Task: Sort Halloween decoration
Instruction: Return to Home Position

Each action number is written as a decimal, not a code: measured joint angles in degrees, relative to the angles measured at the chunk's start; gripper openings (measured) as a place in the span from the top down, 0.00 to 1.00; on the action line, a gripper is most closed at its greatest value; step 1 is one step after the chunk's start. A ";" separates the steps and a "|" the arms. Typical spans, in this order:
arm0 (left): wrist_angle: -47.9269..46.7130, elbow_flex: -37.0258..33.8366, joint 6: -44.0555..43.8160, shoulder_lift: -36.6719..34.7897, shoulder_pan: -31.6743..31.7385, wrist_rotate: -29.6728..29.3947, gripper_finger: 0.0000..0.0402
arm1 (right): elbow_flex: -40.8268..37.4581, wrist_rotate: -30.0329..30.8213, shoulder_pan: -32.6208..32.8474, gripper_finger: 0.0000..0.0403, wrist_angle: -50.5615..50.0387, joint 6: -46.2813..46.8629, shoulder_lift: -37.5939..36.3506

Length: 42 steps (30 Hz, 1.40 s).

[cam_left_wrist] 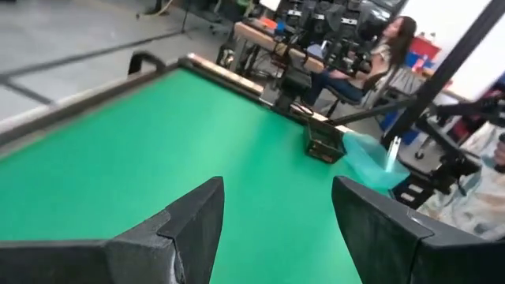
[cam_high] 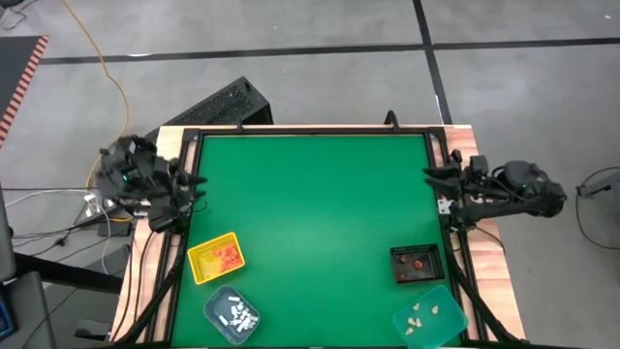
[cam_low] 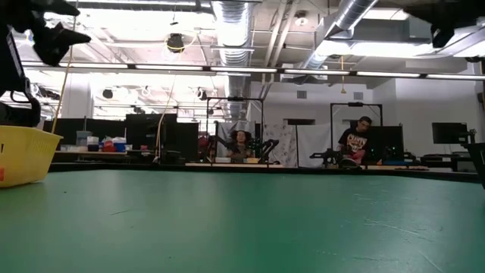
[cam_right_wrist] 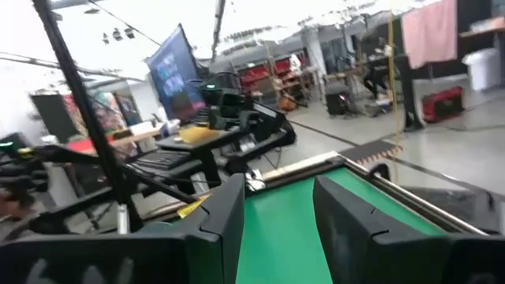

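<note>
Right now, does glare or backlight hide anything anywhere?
High view: even light; left arm and right arm flank the table. Low view: ceiling lights flare, yellow tray readable. Both wrist views: parts of the room beyond wash out white; table readable.

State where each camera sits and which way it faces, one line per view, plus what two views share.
High: overhead, straight down on the green table; left hand and right hand at its sides.
Low: table height, facing the room; arm parts at top corners.
Left wrist: looks across the table past its open fingers.
Right wrist: same, its fingers open.
Shared: yellow tray, high and low.
</note>
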 joint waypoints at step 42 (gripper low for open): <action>58.48 -30.92 34.31 -0.04 0.02 58.17 0.44 | -27.35 -0.85 0.37 0.61 21.53 2.74 -1.33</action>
